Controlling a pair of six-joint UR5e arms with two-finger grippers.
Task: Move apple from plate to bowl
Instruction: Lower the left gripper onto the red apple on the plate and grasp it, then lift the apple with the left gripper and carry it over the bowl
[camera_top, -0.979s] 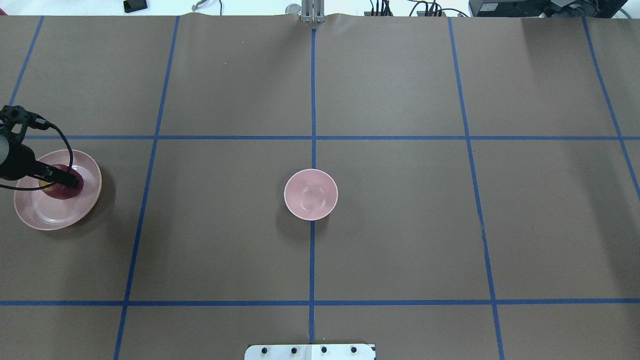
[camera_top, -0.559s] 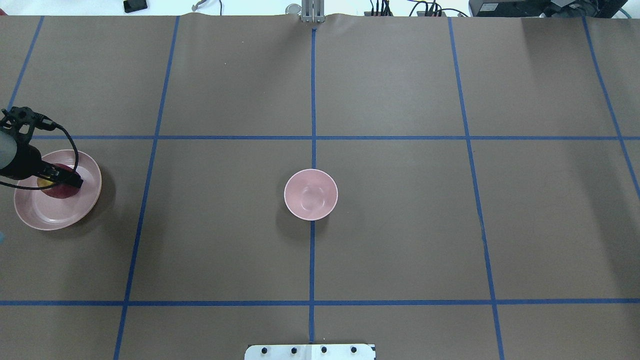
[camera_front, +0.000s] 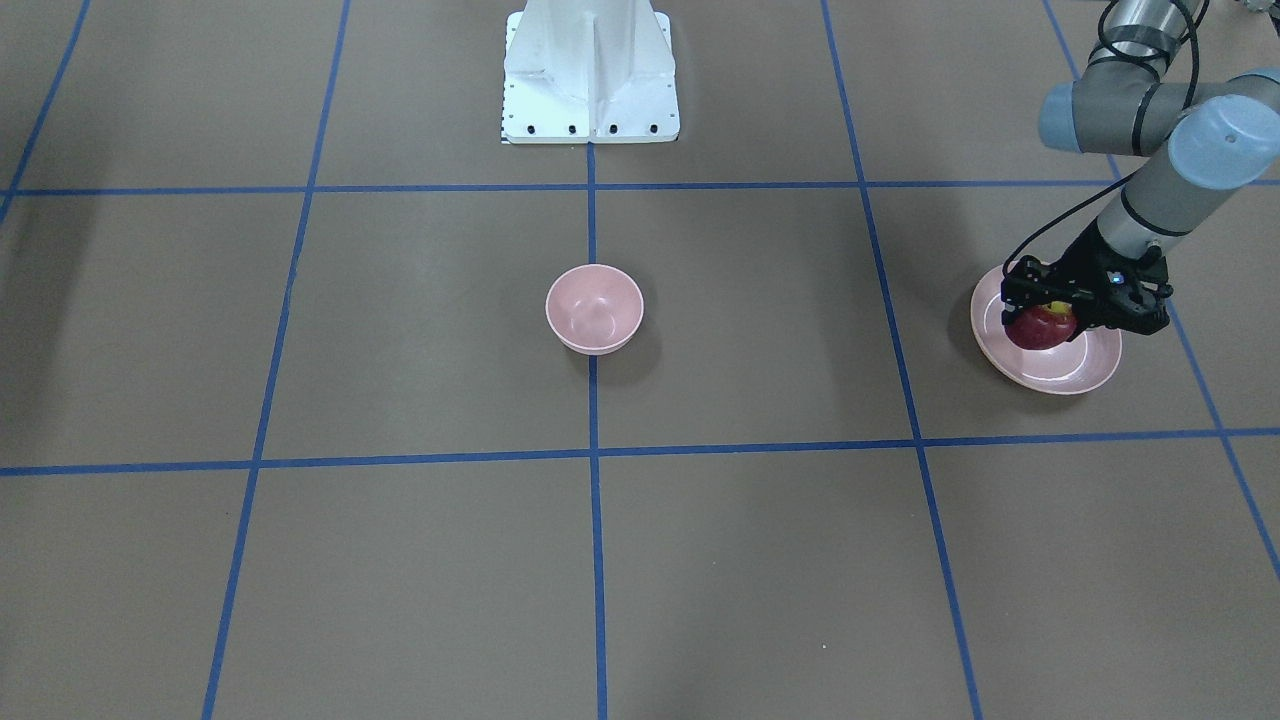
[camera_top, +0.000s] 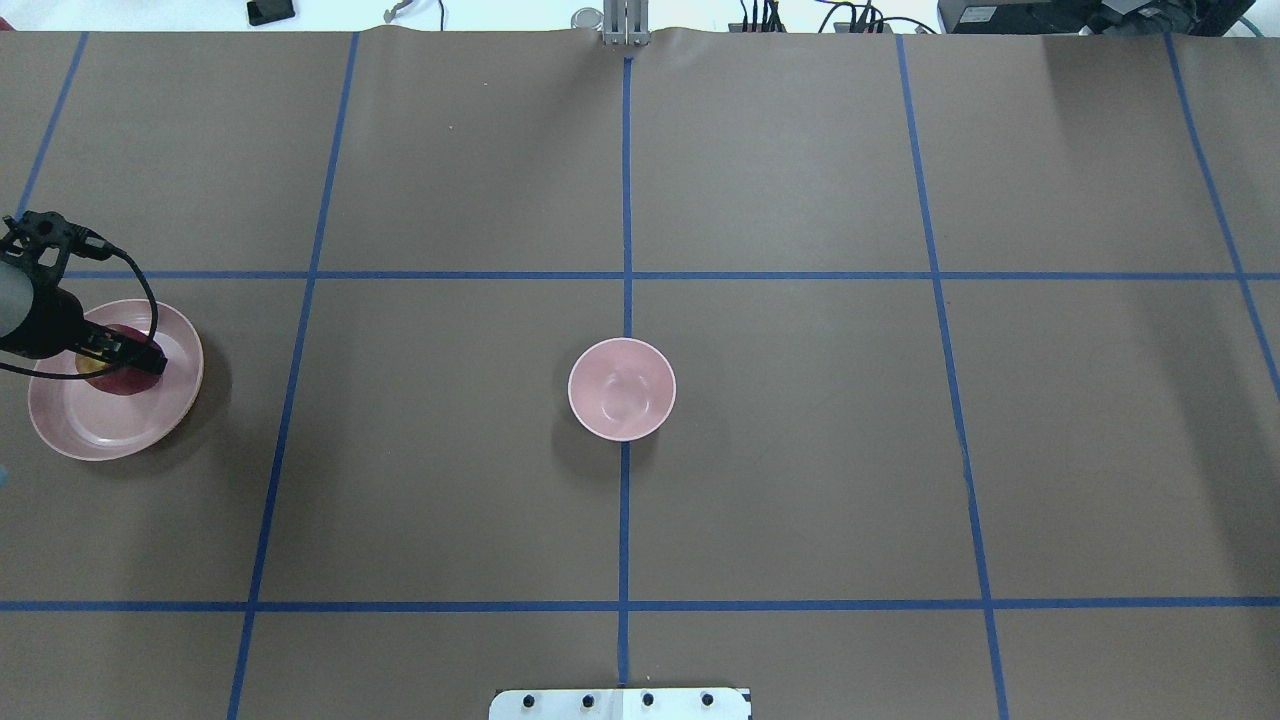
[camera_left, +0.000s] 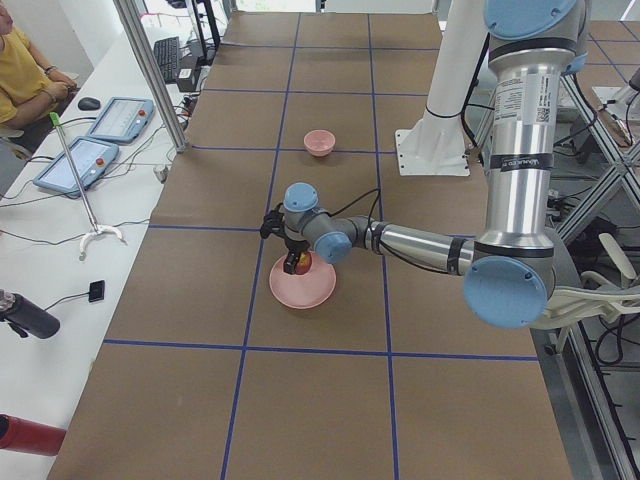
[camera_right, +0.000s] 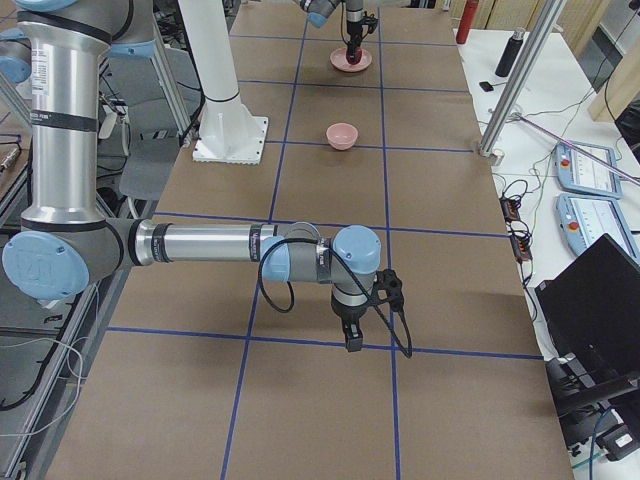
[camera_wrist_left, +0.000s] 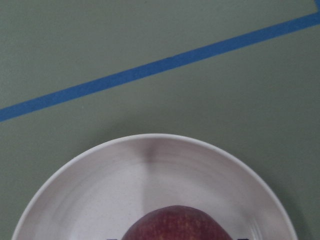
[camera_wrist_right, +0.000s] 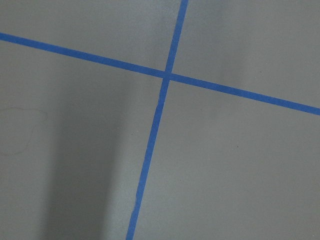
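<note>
Your left gripper (camera_front: 1045, 318) sits over the plate (camera_front: 1062, 381) at the robot's left end of the table (camera_front: 750, 550), its two black fingers (camera_front: 1012, 298) pressed against opposite sides of the apple (camera_front: 1038, 330); the jaws are narrowed to the fruit's width and hold it. The apple is dark red with its yellow-green patch turned upward, and it lies within the plate's rim; you cannot tell from these views whether it rests on the dish or hangs just clear of it. In the left wrist view the top of the apple fills the bottom edge, with the pale inside of the plate curving behind it and a blue tape line (camera_wrist_left: 150, 70) crossing the table beyond.

The bowl (camera_front: 594, 308) stands upright on the centre tape line, well apart from the plate and in front of the white base (camera_front: 590, 70); nothing is in it.

Your right gripper (camera_right: 353, 341) points down near a tape crossing at the other end of the table, well apart from both dishes; only the side view shows it, so you cannot tell how its jaws stand; its wrist camera sees only bare table and crossing tape.
</note>
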